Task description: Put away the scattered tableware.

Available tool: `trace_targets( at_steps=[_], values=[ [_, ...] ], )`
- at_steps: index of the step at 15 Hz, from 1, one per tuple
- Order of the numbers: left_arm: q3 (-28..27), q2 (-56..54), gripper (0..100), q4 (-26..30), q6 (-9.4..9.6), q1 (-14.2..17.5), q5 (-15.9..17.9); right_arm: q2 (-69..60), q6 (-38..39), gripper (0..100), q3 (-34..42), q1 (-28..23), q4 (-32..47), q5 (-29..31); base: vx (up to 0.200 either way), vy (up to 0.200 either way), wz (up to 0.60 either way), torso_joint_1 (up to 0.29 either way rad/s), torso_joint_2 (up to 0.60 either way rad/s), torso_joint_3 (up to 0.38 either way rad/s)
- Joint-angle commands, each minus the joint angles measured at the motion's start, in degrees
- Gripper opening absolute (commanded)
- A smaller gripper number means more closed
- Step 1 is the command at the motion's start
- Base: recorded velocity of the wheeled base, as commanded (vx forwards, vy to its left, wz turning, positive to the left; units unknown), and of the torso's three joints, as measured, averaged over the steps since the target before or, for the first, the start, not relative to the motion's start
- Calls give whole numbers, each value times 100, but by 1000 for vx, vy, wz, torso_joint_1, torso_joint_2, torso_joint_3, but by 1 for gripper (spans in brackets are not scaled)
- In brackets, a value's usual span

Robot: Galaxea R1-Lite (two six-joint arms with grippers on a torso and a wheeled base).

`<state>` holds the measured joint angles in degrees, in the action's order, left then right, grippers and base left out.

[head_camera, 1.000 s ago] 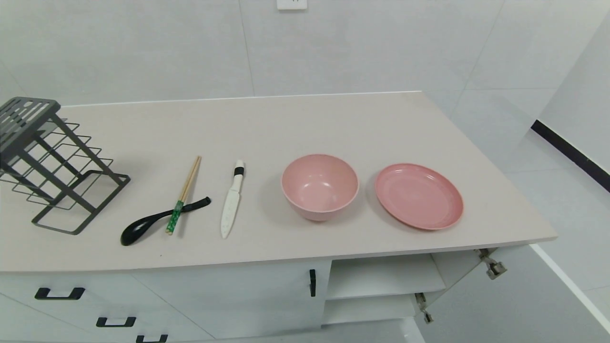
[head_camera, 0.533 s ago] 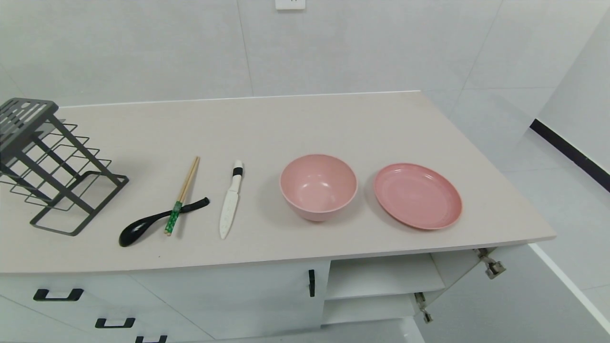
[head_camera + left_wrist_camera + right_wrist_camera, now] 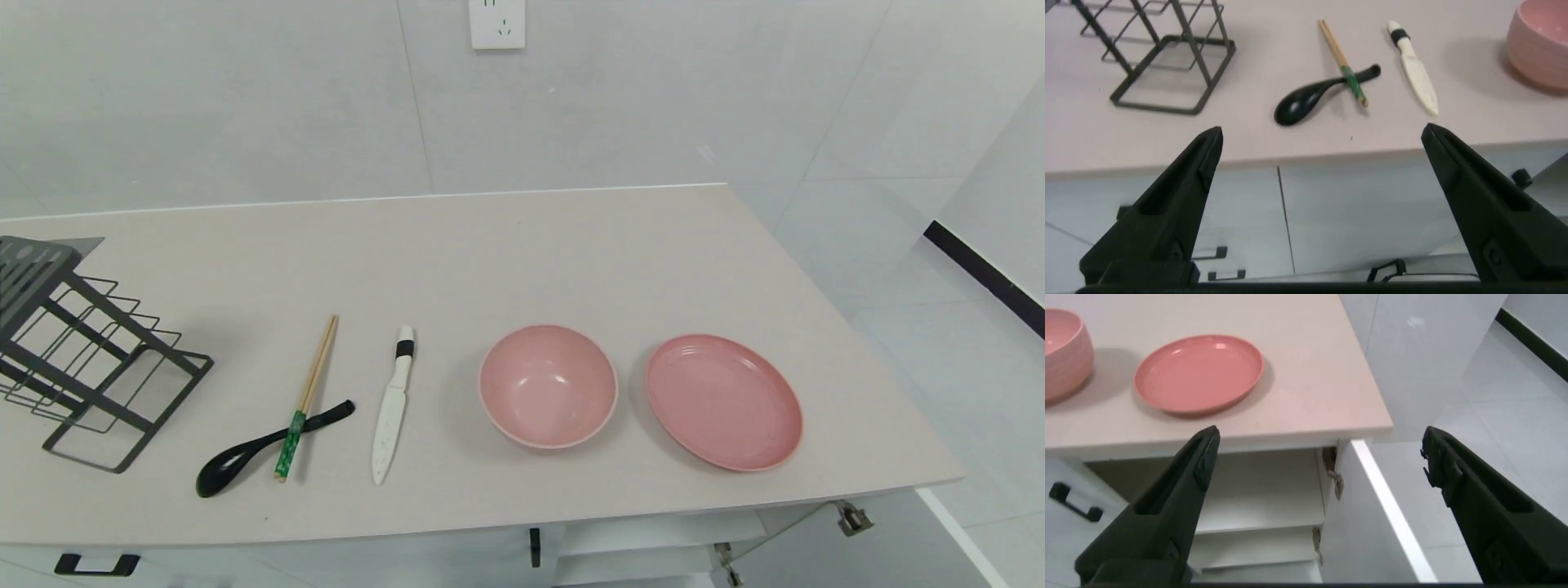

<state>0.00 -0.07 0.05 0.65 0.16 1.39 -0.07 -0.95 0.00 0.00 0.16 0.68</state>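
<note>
On the table [image 3: 571, 245], from the head view, the tableware lay in a row near the front edge. A black spoon [image 3: 261, 447] had a pair of chopsticks [image 3: 309, 392] crossing its handle, with a white knife [image 3: 393, 408] beside them. Next came a pink bowl [image 3: 547, 385] and a pink plate [image 3: 722, 400], just beside each other. A dark wire rack [image 3: 90, 359] stood at the robot's left end. I judged the crossed pair the likeliest trouble: lifting the spoon first would probably tip or roll the chopsticks, and round sticks could run toward the edge. The knife lay flat, so a pinch might slip off its thin blade. The plate sat close to the front edge, and a push instead of a lift could slide it off.

From the left wrist view, the left claw [image 3: 1323, 131] was wide open with nothing in it. It hung out in front of the table and higher than its top, facing the spoon, chopsticks and knife. Coming straight forward from there would carry it over the table's edge.

From the right wrist view, the right claw [image 3: 1320, 434] was likewise spread wide and empty, before the plate, with the cupboard [image 3: 1257, 498] beneath standing open. Its door [image 3: 1372, 514] jutted out, and a careless swing of the arm might strike it.
</note>
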Motion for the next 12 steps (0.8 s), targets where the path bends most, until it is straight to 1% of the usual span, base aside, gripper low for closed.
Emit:
trace_targets(
  at_steps=[1,4,5,7,8,12],
  values=[
    [0,7,100,-5,14,2,2,7,-2,100,0,0,-16,2,0,0,0,144,-222,-124],
    [0,7,100,-14,6,2,2,7,-2,100,0,0,-16,2,0,0,0,10,-80,-21],
    [0,7,100,-14,50,2,2,7,-2,100,0,0,-25,-24,0,0,0,0,0,0],
    [0,7,100,-14,41,2,2,7,-2,100,0,0,-25,-24,0,0,0,0,0,0],
    [0,7,100,-14,-21,2,-7,7,7,100,0,0,-25,-16,0,0,0,0,0,0],
    [0,7,100,-14,-38,2,10,7,51,100,0,-9,-7,-33,0,0,0,0,0,0]
  ],
)
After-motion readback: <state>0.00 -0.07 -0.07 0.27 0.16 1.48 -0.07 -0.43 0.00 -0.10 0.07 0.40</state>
